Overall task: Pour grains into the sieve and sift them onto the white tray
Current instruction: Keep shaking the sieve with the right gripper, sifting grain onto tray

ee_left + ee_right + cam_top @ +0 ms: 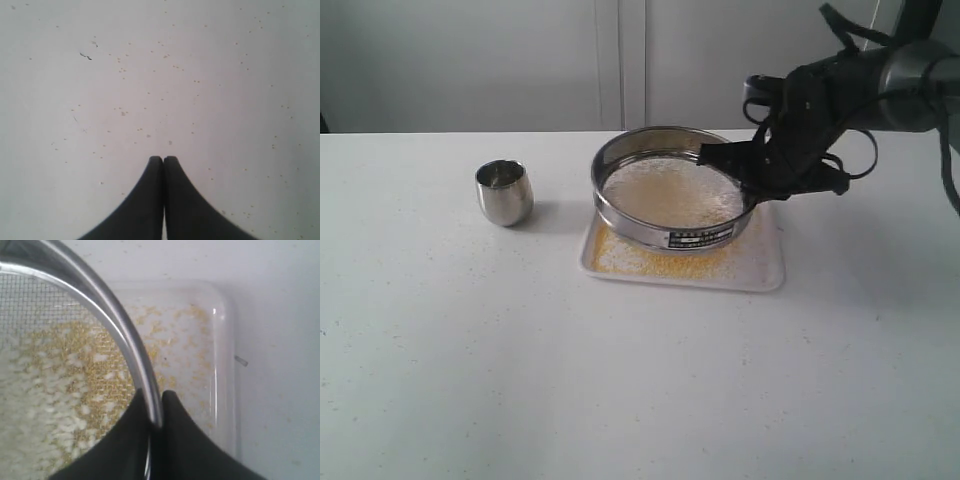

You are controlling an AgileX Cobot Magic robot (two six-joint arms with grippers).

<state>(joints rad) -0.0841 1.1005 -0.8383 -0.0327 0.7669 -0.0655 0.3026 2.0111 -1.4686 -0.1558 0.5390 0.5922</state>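
Note:
The round steel sieve [665, 190] hangs tilted just above the white tray [765, 262], its labelled wall toward the camera. My right gripper [745, 180] is shut on the sieve's right rim [125, 335], one finger inside the rim and one outside. Whitish grains [670, 190] lie on the mesh [45, 385], mixed with yellow granules. A layer of fine yellow grains [630, 262] covers the tray floor [185, 350] under the sieve. My left gripper [163, 159] is shut and empty over bare table; it does not show in the exterior view.
A small rounded steel cup [504, 192] stands upright on the table left of the tray. Stray granules [122, 112] are scattered over the white tabletop [620, 380]. A grey wall runs behind the table's far edge.

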